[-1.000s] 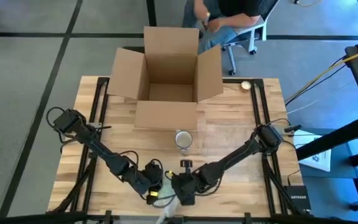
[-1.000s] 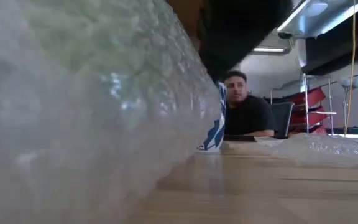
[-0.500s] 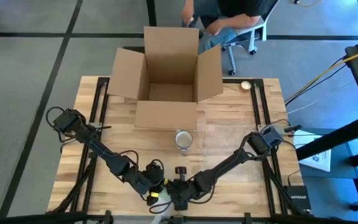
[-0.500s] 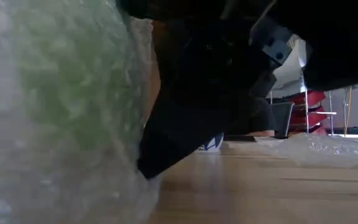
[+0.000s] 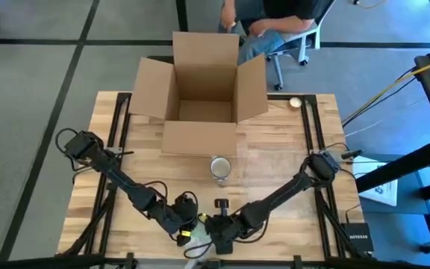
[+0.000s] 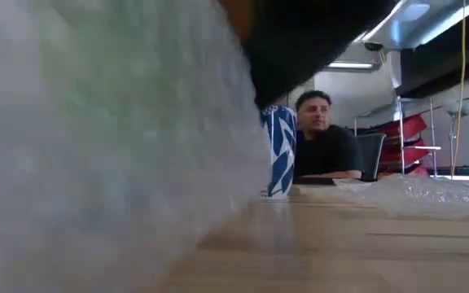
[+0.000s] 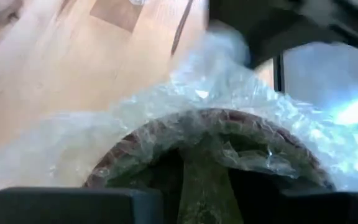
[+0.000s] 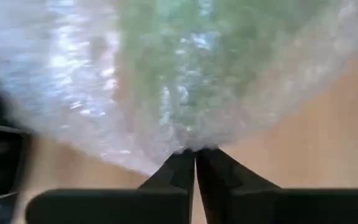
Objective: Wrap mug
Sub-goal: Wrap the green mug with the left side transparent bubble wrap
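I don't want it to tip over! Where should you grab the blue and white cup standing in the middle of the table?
Probably by its rim, coming straight down from above. The cup stands upright with its open mouth facing up, so one finger can go inside and one outside. The cardboard box crowds its far side.

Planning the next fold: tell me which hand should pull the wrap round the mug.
Right, probably: the right hand is pinched shut on the clear bubble wrap sheet, while the left hand sits close against the wrapped green mug.
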`<state>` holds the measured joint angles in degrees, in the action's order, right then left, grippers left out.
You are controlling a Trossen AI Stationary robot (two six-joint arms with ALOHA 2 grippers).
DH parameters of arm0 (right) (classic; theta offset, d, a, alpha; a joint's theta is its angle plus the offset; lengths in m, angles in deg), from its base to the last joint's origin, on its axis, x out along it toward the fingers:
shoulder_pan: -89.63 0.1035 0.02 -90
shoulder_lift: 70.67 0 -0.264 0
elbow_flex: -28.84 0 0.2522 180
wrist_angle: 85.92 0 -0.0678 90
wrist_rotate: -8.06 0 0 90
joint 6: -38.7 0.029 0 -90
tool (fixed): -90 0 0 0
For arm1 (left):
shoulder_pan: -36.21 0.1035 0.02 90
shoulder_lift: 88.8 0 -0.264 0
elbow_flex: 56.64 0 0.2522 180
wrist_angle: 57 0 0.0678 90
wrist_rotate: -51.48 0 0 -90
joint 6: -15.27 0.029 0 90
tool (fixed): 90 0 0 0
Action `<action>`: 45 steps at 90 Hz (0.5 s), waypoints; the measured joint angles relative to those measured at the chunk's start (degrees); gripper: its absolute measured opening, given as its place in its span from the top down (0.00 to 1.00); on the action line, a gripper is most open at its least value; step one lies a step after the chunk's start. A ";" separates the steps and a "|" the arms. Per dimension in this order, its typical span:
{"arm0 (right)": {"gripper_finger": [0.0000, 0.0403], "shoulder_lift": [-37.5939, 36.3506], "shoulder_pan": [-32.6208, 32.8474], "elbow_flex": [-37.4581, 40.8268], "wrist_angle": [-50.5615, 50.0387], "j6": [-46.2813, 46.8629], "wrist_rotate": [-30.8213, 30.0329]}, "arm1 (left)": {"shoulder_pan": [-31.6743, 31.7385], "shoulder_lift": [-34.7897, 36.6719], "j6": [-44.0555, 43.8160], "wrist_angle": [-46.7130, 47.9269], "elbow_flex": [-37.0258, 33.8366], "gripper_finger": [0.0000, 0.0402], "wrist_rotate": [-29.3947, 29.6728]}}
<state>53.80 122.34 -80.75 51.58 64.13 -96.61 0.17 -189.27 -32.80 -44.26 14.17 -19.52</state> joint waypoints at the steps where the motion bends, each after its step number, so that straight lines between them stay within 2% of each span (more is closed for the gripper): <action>1: 1.00 0.05 0.00 0.00 0.38 0.00 0.04 | 0.00 0.00 -0.04 -0.01 0.00 0.74 0.00; 32: 1.00 7.92 -0.47 -0.11 14.26 -0.60 0.24 | 0.43 0.07 3.25 2.60 2.09 0.74 -0.61; 45: 1.00 8.63 -1.70 -0.07 12.08 -0.37 -2.67 | 1.23 0.13 3.58 5.47 3.04 0.74 -0.59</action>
<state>62.43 120.64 -80.82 63.66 63.75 -99.29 1.40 -189.14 -29.21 -38.79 17.21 -20.11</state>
